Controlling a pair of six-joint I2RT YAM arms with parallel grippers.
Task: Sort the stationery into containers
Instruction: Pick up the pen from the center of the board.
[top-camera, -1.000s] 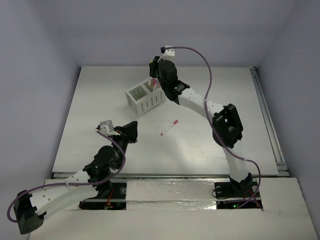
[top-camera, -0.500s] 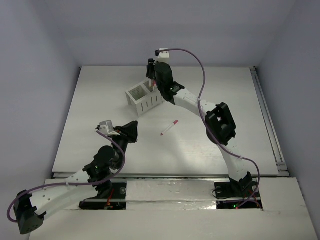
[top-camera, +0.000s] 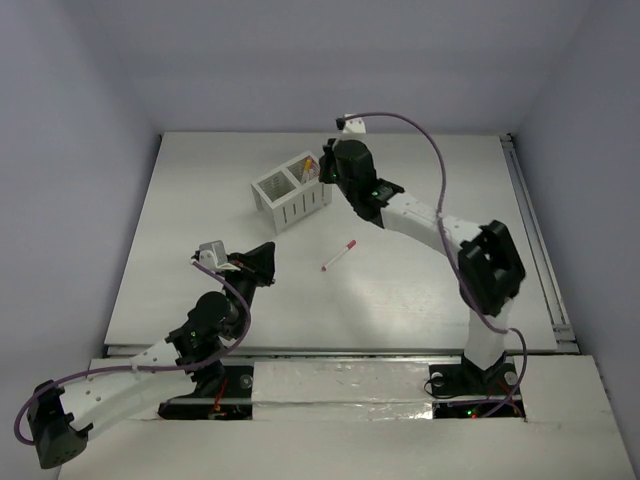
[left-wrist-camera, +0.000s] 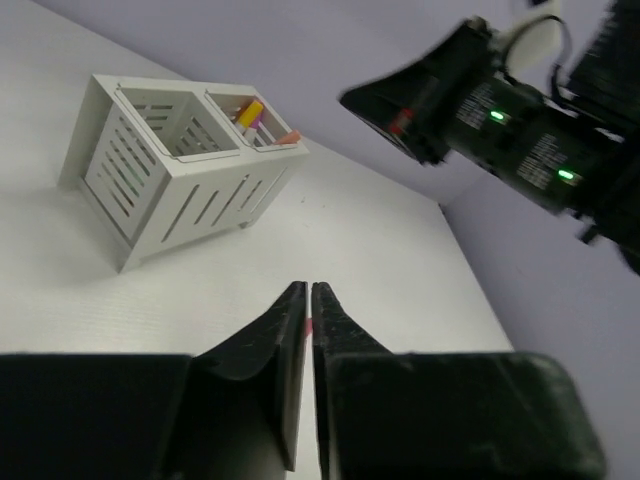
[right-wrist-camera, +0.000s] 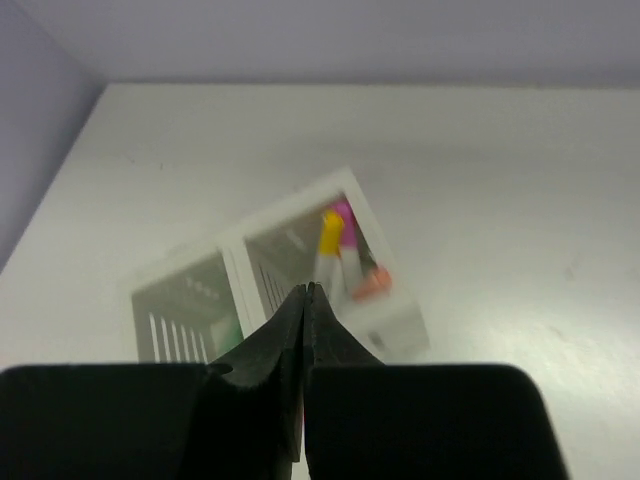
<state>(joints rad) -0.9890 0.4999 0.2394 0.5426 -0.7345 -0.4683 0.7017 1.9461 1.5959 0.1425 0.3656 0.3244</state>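
Sorting nearly done, as I see it from the remote desk: the white organiser (top-camera: 296, 211) stands at the far side of the table (top-camera: 200, 200), and in its compartment on the right arm's side I count three coloured caps, a yellow cap (right-wrist-camera: 331, 232), a magenta cap (right-wrist-camera: 346, 211) and an orange cap (right-wrist-camera: 372, 283). Whether more pens stand behind them I cannot tell. The other compartment shows no pens in the views I get. The right gripper (right-wrist-camera: 307, 290) hangs just beside that filled compartment, clenched on nothing. The left gripper (left-wrist-camera: 305, 292) hovers high over the near half of the table, its fingers pressed all but together and likewise empty-handed. What is left, by my reckoning, is one loose pen (top-camera: 339, 255) lying flat in the open middle of the table, well apart from the organiser and between the two arms. It must be picked up and dropped into a compartment before I would call the job finished.
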